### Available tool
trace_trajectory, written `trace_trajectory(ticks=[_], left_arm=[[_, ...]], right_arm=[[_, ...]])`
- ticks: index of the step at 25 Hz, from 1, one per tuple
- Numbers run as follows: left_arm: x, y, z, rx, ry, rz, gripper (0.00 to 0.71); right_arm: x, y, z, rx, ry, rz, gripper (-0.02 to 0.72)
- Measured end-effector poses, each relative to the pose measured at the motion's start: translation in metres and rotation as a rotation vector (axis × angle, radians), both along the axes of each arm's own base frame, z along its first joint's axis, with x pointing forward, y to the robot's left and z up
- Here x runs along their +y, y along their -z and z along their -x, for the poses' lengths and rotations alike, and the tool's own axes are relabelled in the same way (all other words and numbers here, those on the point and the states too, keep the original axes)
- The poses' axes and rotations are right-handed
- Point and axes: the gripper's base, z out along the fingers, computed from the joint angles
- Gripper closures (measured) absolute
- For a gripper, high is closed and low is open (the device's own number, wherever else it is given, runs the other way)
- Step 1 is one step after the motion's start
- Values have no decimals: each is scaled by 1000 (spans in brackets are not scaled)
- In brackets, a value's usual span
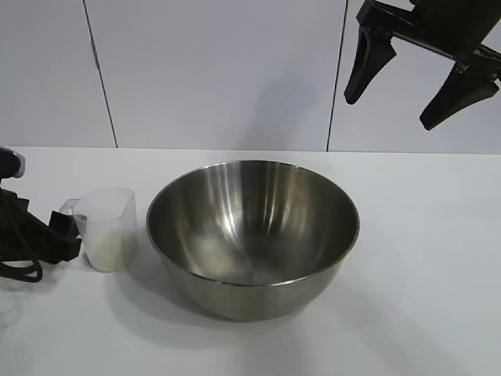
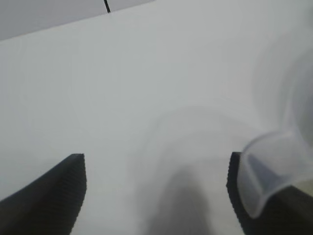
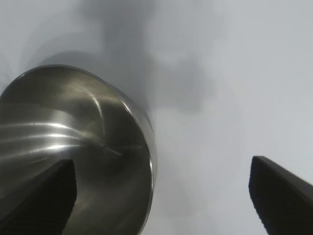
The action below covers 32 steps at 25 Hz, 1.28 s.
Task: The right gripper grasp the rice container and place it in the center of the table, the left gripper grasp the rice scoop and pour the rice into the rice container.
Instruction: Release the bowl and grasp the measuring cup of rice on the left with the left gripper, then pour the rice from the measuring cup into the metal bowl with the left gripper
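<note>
Two tools, left tool [image 1: 55, 235] and right tool [image 1: 419, 82], both released, one rice container [image 1: 252, 235], one rice scoop [image 1: 107, 227].

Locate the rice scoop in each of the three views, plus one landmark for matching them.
Exterior view: the rice scoop stands on the table at left, just left of the rice container, with the left end effector at its handle.
Left wrist view: its handle and wall show beside one finger.
Right wrist view: not in it; only the rice container.
Shared landmark: the white table, seen in all three.
</note>
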Motion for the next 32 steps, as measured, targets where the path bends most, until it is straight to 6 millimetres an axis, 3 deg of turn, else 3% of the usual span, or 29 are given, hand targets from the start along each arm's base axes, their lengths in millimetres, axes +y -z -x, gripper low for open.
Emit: trace_trajectory(ticks=[4,5,8,9,11,21,27,32], left_arm=[[-2,-1,-1,0,8,20,185],[-2,-1,-1,-1,10,22,242],[-2,-1,-2,-5,12,25,531],[-3,-1,-2,-5,14,27,599],[-4,-4,-3,-13,28,29,662],[-10,-19,-4,-60,93,37,704],[-13,-70,-6,-224,129,60,704],[-25,-107,-10,-295,258,17,704]], right_arm=[[0,0,0,-4,1,0,43],[0,0,0,-4,1,0,43],[0,0,0,-4,1,0,43],[0,0,0,-4,1,0,43],[0,0,0,-4,1,0,43],[0,2,-1,2,1,1,43],[0,8,-4,16,1,2,43],[0,8,-4,17,1,2,43]])
